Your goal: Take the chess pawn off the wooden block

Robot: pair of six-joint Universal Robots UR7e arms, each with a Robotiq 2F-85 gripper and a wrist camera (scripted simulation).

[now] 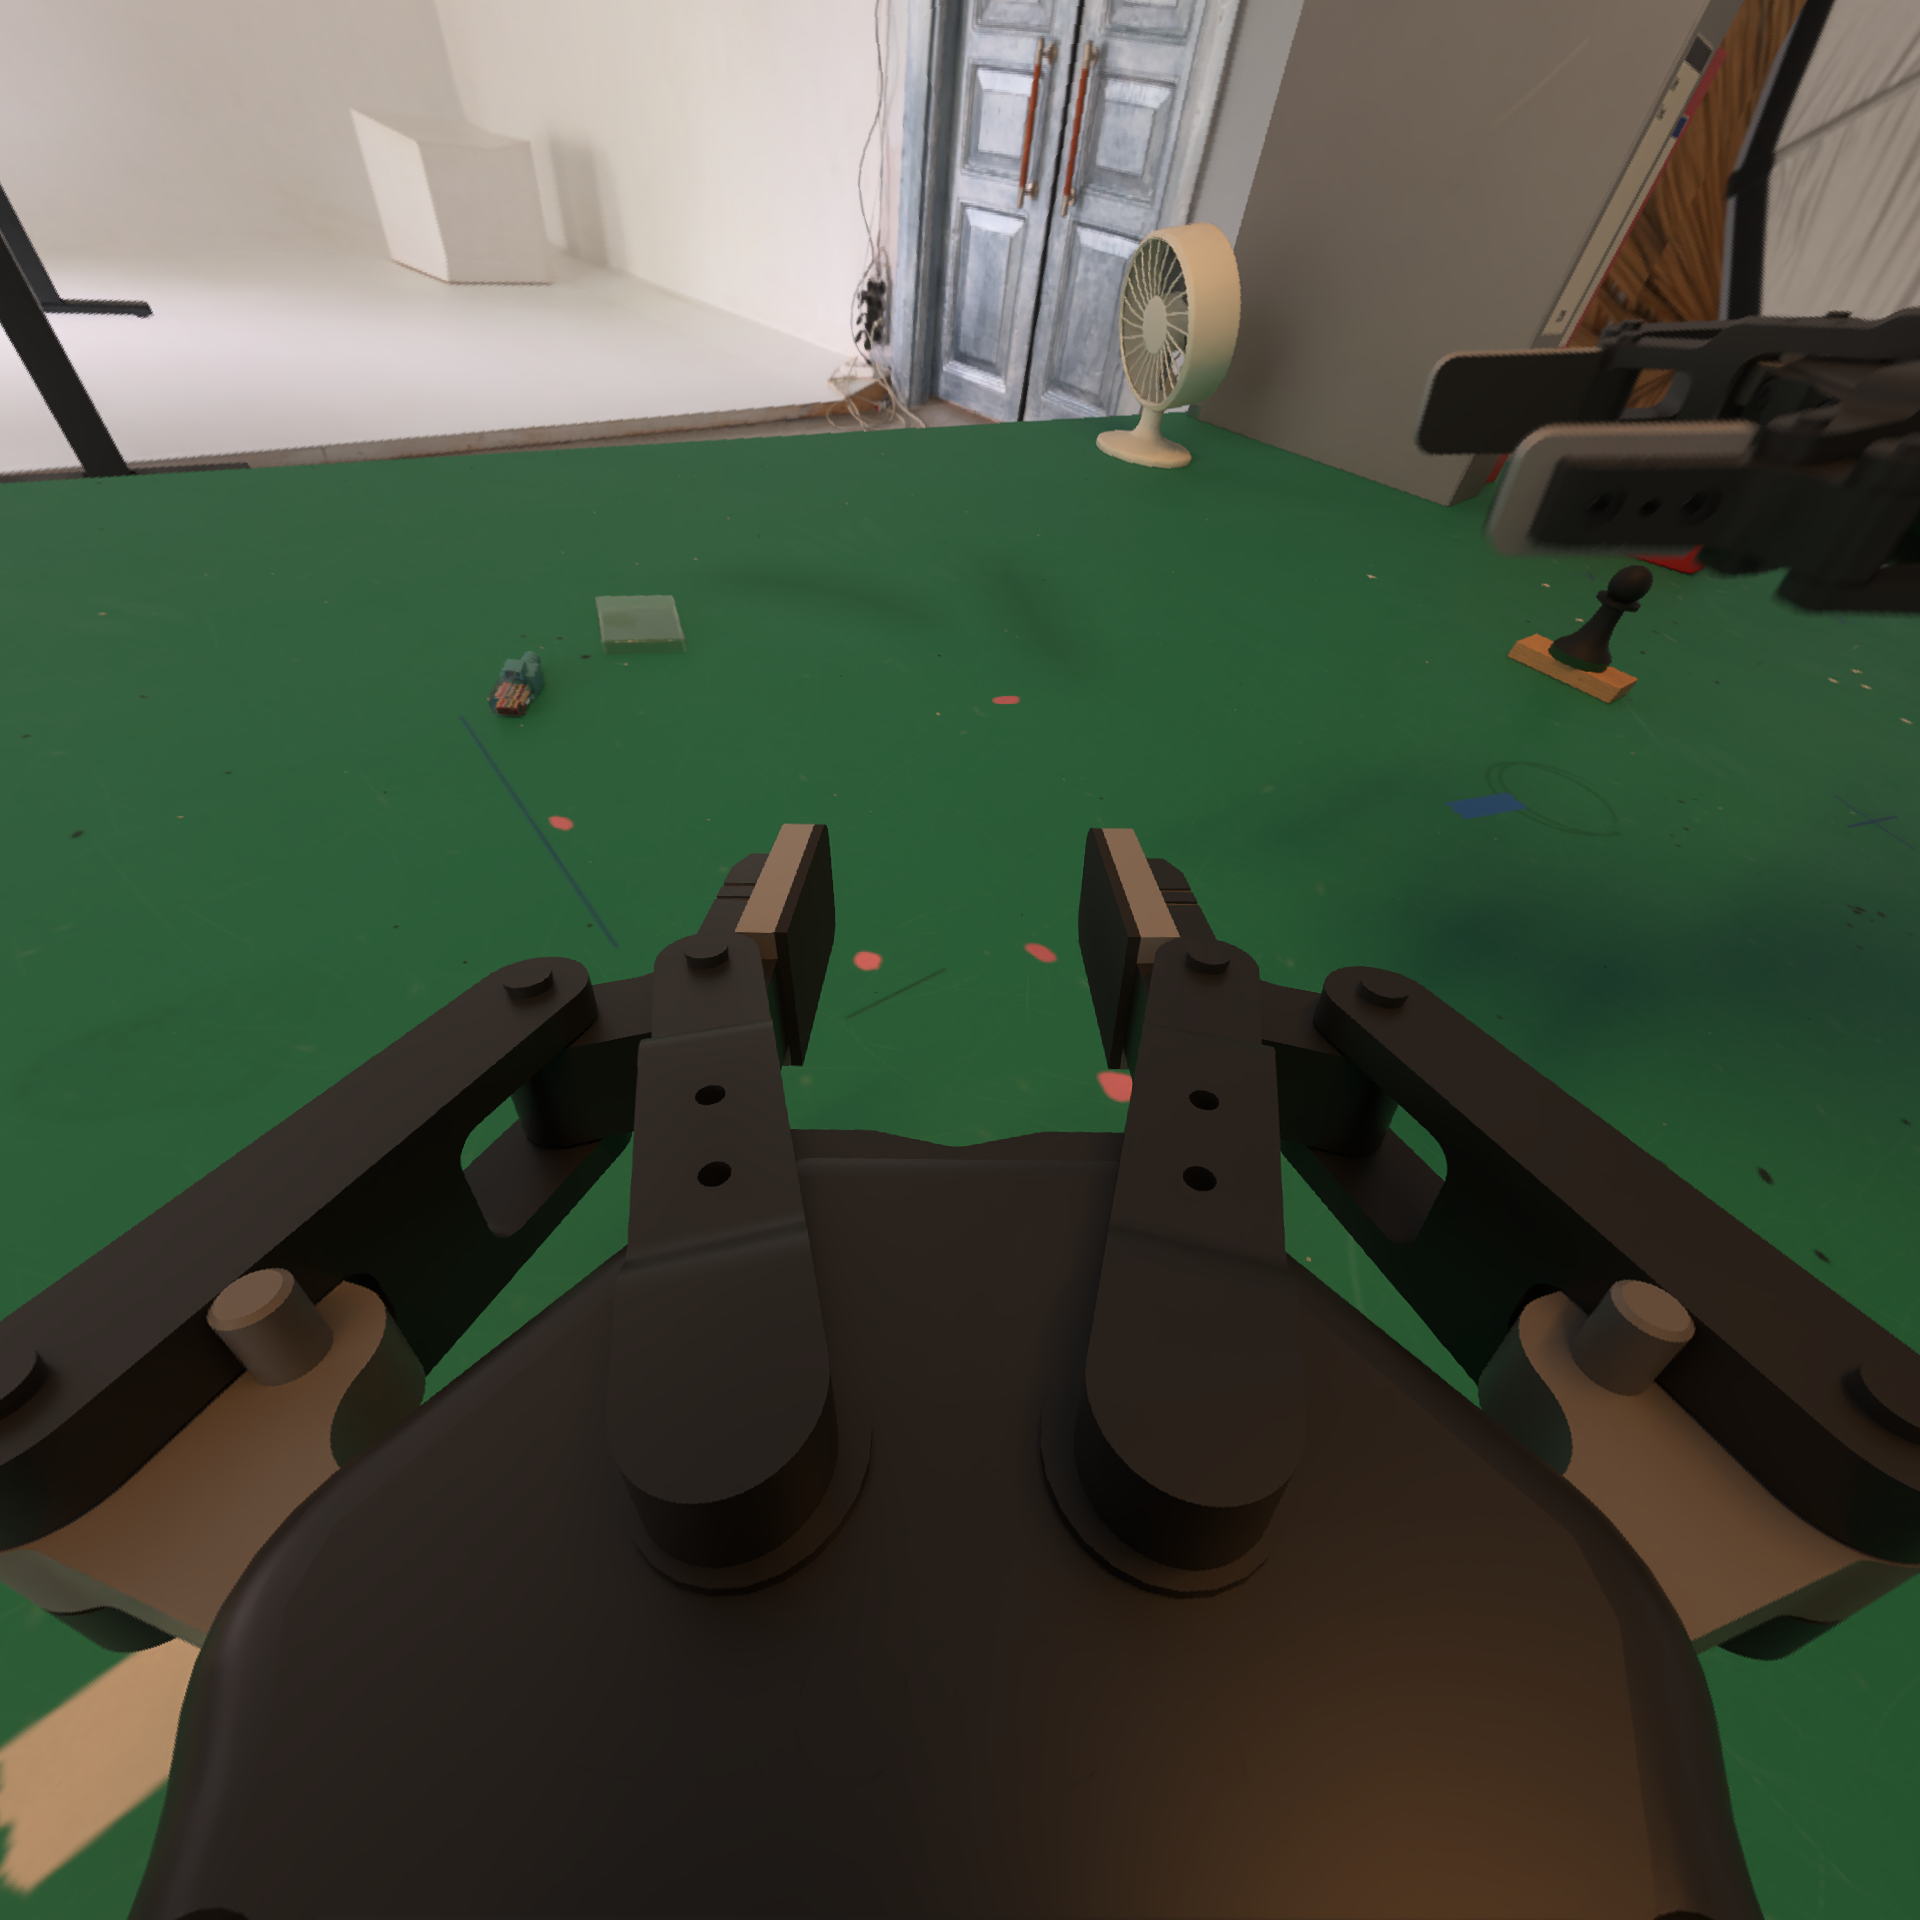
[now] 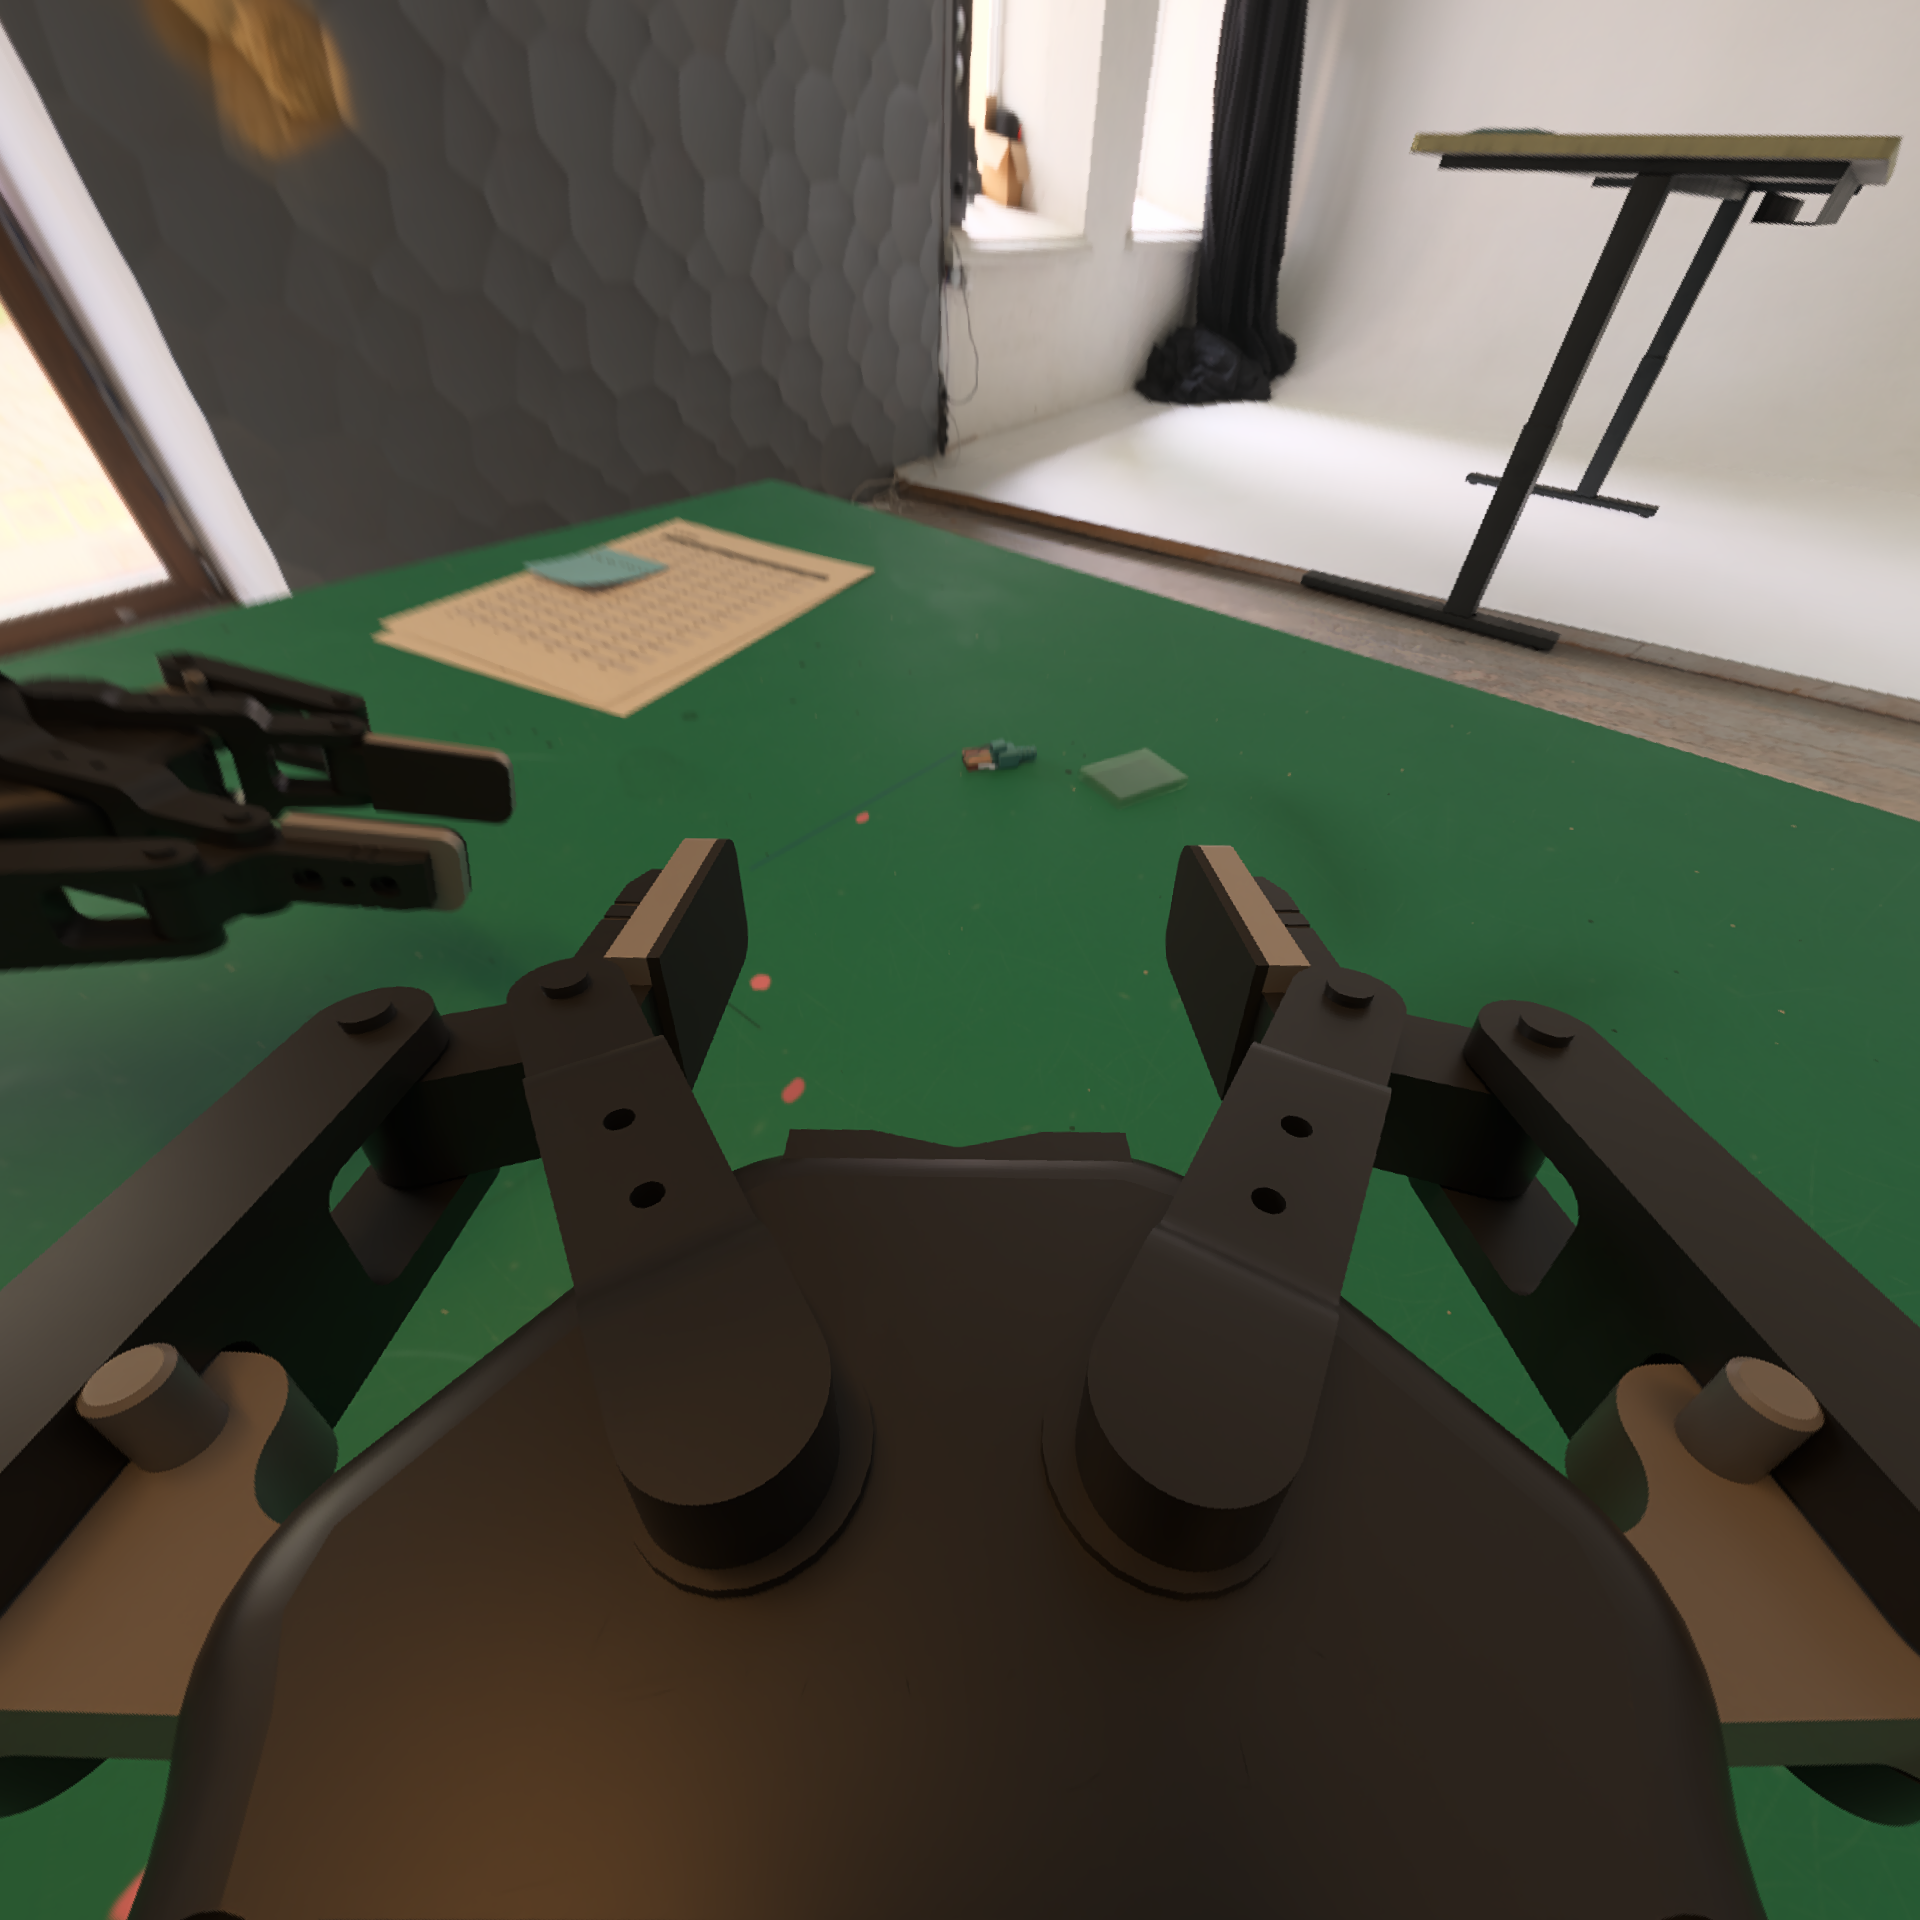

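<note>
A black chess pawn [image 1: 1595, 621] stands on a small flat wooden block [image 1: 1571, 668] on the green table, at the right of the left wrist view. My left gripper [image 1: 956, 862] is open and empty, hovering over bare green table well left of the block. My right gripper [image 2: 956, 883] is open and empty; it also shows in the left wrist view [image 1: 1475, 468], hovering above and just behind the pawn. The pawn and block are not in the right wrist view. The left gripper shows at the left of the right wrist view [image 2: 468, 821].
A pale green square tile [image 1: 639, 621] and a small teal-and-red toy [image 1: 516, 686] lie mid-table; both show in the right wrist view, the tile [image 2: 1132, 774] and the toy [image 2: 995, 758]. A cream fan [image 1: 1169, 332] stands at the table's far edge. Papers [image 2: 623, 613] lie far left.
</note>
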